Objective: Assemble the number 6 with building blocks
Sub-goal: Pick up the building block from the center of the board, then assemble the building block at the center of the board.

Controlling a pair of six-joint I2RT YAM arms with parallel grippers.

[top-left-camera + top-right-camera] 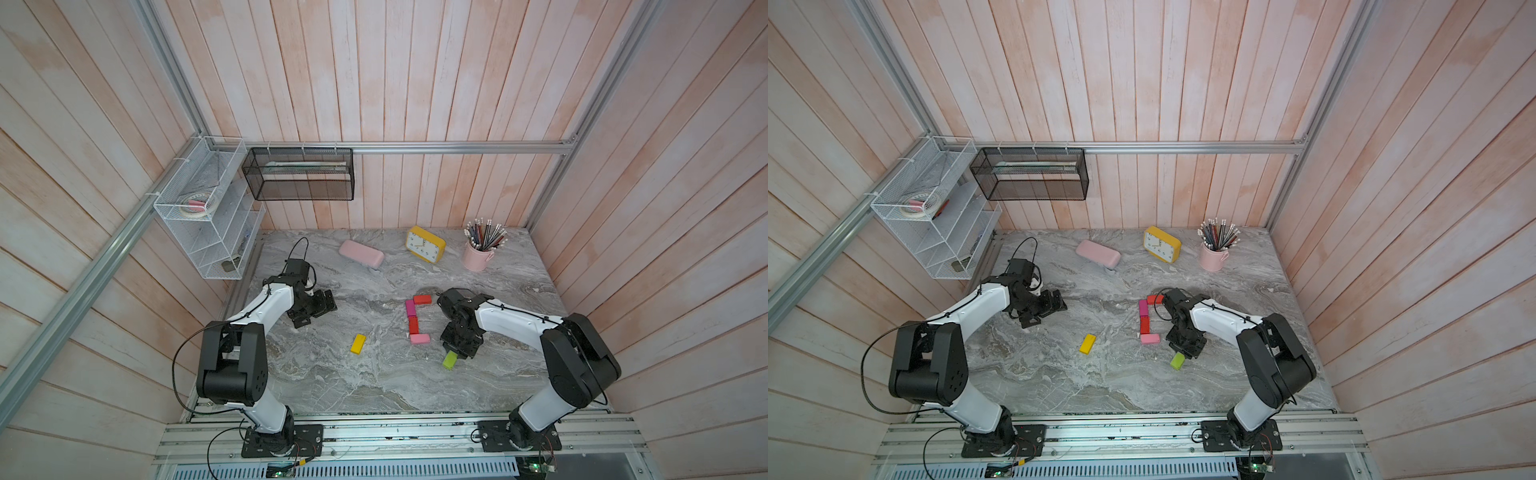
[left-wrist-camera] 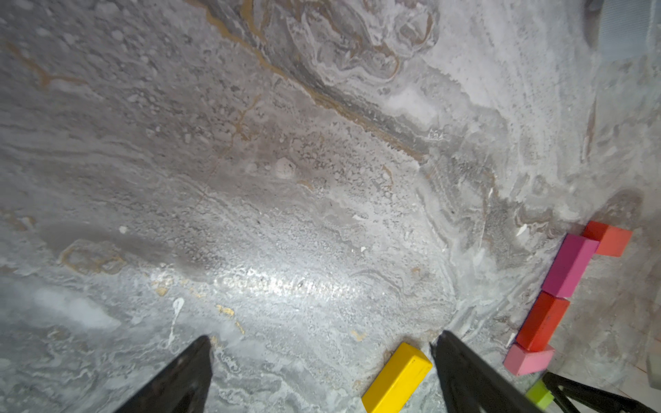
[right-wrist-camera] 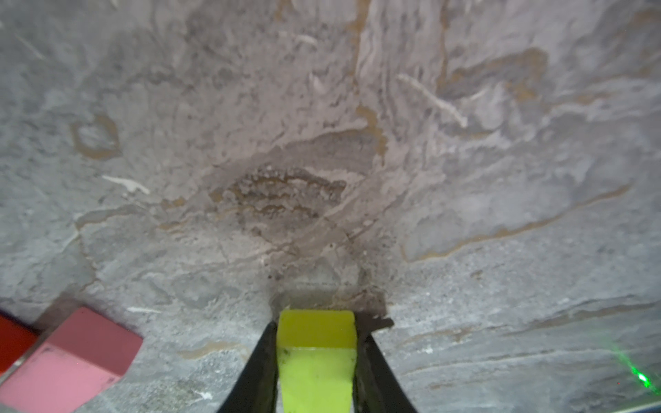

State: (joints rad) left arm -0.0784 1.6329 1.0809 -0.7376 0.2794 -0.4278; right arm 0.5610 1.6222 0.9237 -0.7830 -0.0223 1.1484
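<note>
The left tool (image 1: 323, 302) is hanging over the left part of the marble worktop (image 1: 374, 386). In the left wrist view its fingers (image 2: 189, 368) are standing wide apart and are gripping nothing. To its right, and well apart from it in both top views, the yellow block (image 1: 358, 344) is lying alone and flat on the worktop.

Further right, four blocks are lying together in a bracket shape that is opening toward the right arm. The magenta block (image 1: 410, 308) and the near red block (image 1: 413, 325) are sitting end to end in a column. The far red block (image 1: 422, 299) is lying crosswise at the far end, touching the magenta one. The light pink block (image 1: 419, 338) is lying crosswise at the near end.

Just right of the light pink block, and apart from it, the right tool (image 1: 454, 354) is pointing down with its fingers closed tight on the sides of the lime green block (image 1: 449, 360). That block's free end is sticking out toward the robot's base. Whether it is touching the worktop, I cannot tell.
</note>
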